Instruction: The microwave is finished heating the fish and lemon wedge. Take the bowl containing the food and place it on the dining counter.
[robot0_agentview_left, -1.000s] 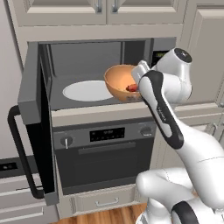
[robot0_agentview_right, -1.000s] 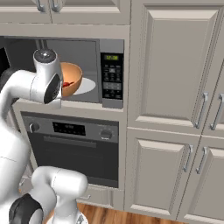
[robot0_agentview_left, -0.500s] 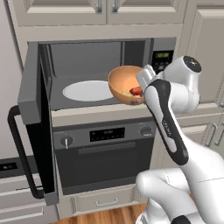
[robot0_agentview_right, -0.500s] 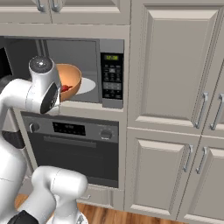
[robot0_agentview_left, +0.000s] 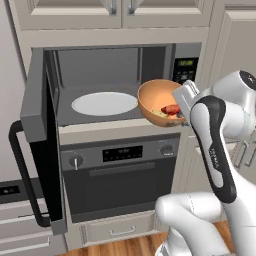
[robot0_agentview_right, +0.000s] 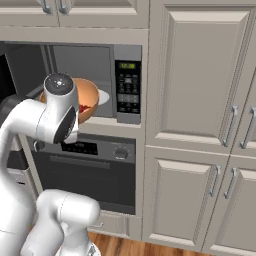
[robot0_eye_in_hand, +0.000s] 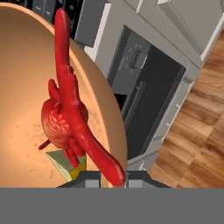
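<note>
The microwave (robot0_agentview_left: 112, 75) stands open, its door (robot0_agentview_left: 37, 125) swung out to the left, and the white turntable plate (robot0_agentview_left: 105, 103) lies bare inside. My gripper (robot0_agentview_left: 181, 102) is shut on the right rim of the orange-brown bowl (robot0_agentview_left: 156, 99), holding it just outside the microwave's front right corner, above the oven. Inside the bowl lie the reddish fish (robot0_eye_in_hand: 72, 109) and the pale lemon wedge (robot0_eye_in_hand: 65, 166). In the right base view the bowl (robot0_agentview_right: 91, 95) shows partly behind my arm. The dining counter is out of view.
The knobbed oven (robot0_agentview_left: 120, 170) sits directly below the microwave. The microwave's control panel (robot0_agentview_right: 128, 82) is just right of the bowl. Tall cabinet doors (robot0_agentview_right: 200, 75) fill the right side. Wood floor (robot0_eye_in_hand: 197, 127) lies below.
The bowl has come out of the microwave cavity and moved right and toward me with the gripper. The arm has swung right. The turntable plate stays put.
</note>
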